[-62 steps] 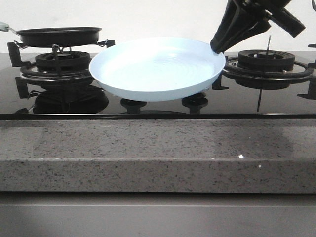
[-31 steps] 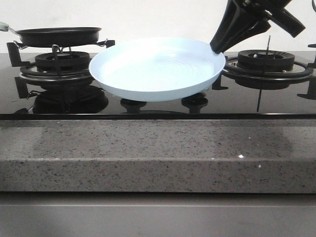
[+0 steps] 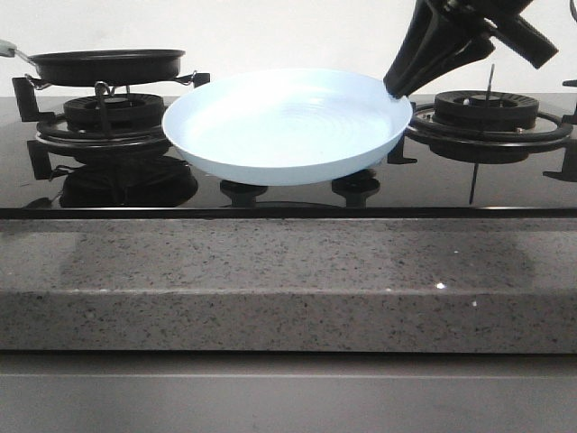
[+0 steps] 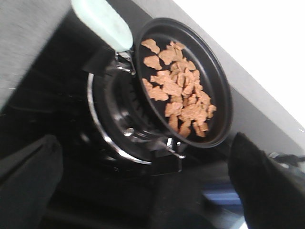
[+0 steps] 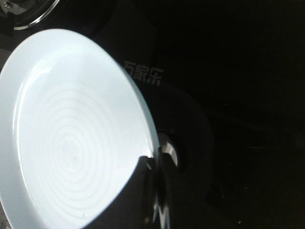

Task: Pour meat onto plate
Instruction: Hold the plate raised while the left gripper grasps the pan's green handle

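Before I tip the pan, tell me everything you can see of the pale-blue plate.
The wide, shallow, round pale-blue plate looks glossy and ceramic-like, with a raised rim and faint concentric rings inside. It holds nothing. It is off the black glass hob, between the two burners, tilted slightly with its right edge higher. The right gripper has its jaws clamped on that right rim; nothing else touches it.

Pan handle (image 3: 7,48): cut off by front view's edge.
Meat (image 4: 177,88): hidden in front view by pan rim.
Plate (image 5: 71,143): cropped in right wrist view.

black frying pan (image 3: 106,65) on left burner (image 3: 113,113); glossy black hob (image 3: 288,185); speckled grey counter edge (image 3: 288,280)
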Controlling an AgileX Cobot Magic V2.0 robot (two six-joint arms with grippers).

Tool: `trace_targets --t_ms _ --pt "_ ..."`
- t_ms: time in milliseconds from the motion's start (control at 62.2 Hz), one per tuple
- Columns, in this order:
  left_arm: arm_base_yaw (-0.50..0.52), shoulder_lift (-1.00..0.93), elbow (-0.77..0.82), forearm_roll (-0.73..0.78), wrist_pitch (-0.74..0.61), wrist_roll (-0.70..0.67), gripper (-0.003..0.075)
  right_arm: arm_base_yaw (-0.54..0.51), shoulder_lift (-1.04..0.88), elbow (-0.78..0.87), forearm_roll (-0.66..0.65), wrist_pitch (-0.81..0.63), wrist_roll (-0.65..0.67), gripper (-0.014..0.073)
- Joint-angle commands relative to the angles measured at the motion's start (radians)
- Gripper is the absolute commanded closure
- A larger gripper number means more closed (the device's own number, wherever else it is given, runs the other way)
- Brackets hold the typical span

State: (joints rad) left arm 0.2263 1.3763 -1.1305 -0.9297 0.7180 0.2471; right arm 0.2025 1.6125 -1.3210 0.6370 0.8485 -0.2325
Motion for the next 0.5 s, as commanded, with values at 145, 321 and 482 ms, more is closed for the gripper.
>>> trace_targets --t_ms 145,321,482 --pt "0.08 0.168 -0.17 -0.217 0.122 0.088 0.0031 0.0 -0.051 -0.023 0.045 -0.022 -0.012 0.0645" --pt "0.085 0.253 -0.248 -0.218 0.124 0.092 0.0031 0.0 -0.051 -0.023 0.045 -0.022 -0.012 0.0645" --pt "0.085 0.324 -0.319 -0.243 0.159 0.092 0.0031 0.0 -0.051 -0.023 0.045 -0.022 -0.012 0.0645"
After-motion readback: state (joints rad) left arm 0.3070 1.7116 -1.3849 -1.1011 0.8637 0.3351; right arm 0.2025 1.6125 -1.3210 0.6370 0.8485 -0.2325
